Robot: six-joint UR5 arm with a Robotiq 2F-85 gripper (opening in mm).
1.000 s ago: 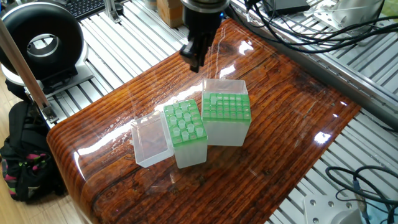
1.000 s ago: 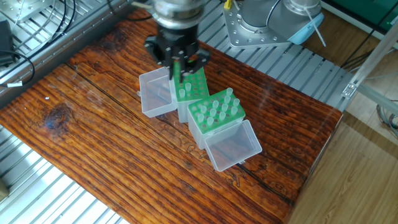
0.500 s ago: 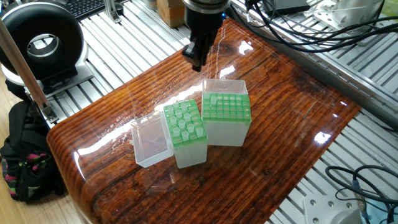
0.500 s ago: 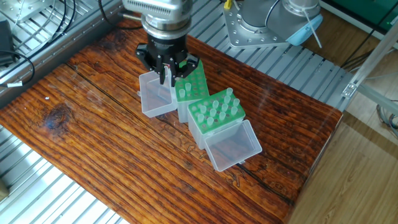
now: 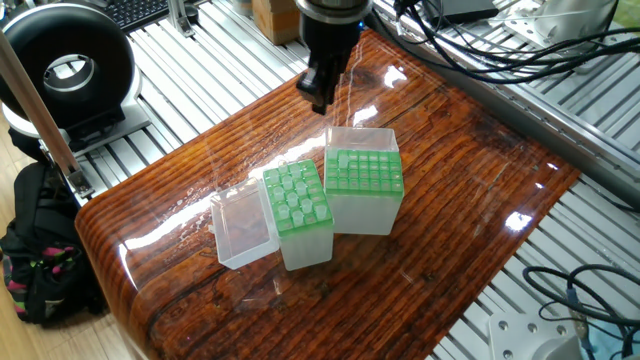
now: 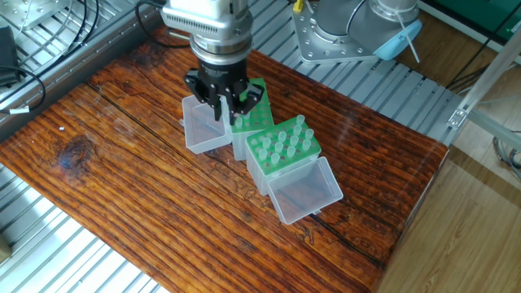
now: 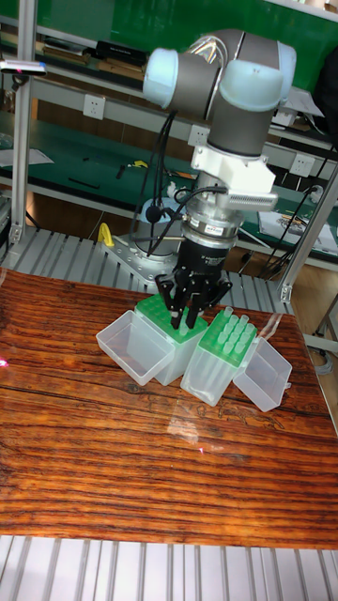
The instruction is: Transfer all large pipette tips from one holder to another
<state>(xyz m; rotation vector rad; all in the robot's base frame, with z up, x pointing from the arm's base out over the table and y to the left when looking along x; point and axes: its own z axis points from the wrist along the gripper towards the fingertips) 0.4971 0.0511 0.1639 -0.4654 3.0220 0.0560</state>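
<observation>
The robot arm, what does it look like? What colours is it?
The arm is made of thick silver-grey tubes with rounded joints, and some joints have pale blue caps. Below is a white ridged block, then a shiny metal ring. The gripper is black, with slim black fingers. Black cables loop down beside the wrist.

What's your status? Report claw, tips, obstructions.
Claw above the racks, nothing visibly held; open or shut unclear. Tips standing in near rack. Path clear.
</observation>
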